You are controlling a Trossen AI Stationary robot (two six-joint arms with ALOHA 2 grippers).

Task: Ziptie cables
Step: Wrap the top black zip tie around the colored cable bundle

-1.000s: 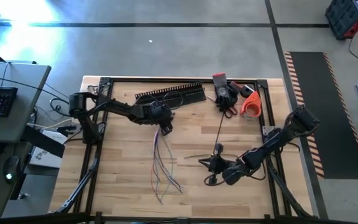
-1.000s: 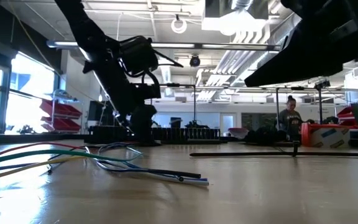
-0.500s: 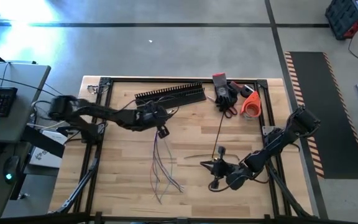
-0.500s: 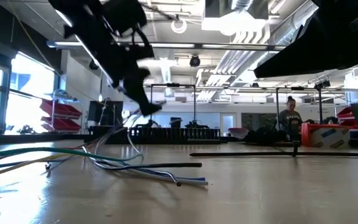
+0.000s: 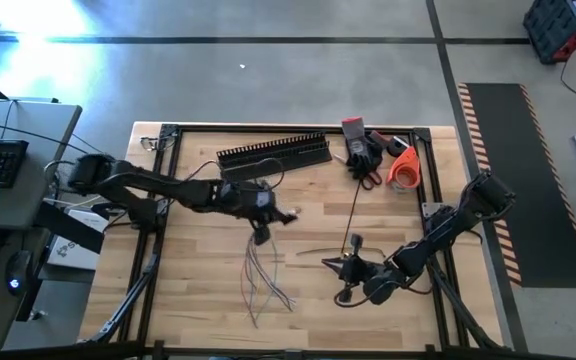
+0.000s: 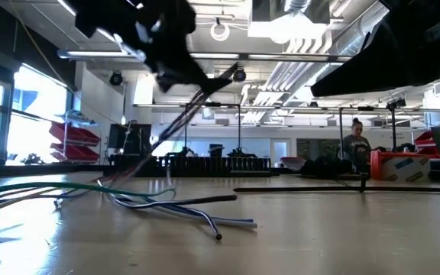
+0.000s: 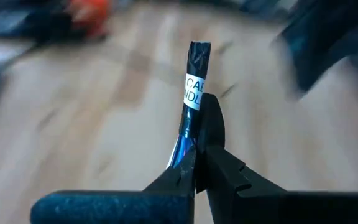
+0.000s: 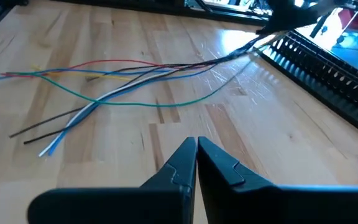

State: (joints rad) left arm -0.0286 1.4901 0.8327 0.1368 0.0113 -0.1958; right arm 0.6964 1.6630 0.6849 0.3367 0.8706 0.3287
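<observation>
The cables are a bundle of thin coloured wires, bound at one end with black tape and a white label. That end is in the air in my left gripper, which is shut on it above the table's middle. The loose ends fan out on the wood toward the near edge. My right gripper hovers low at the near right, shut with nothing between its fingers. My left gripper pinches the bundle between its two fingers just behind the taped, labelled end, which sticks out past the fingertips. The fingers come slanting down from the table's left. The held end is lifted clear; the wires slope down to the table, where their free ends lie.
A black comb-toothed duct lies along the far edge. Right of it are a dark glove with scissors and an orange tape roll. A long thin black strip lies near my right gripper. A person stands in the room beyond.
My left gripper has taken hold of the cables' taped end and risen from the table, tipping from pointing steeply down to nearer level. The bound end has lifted clear and the wires behind it are drawn up in a slope; their free ends have stayed on the wood.
</observation>
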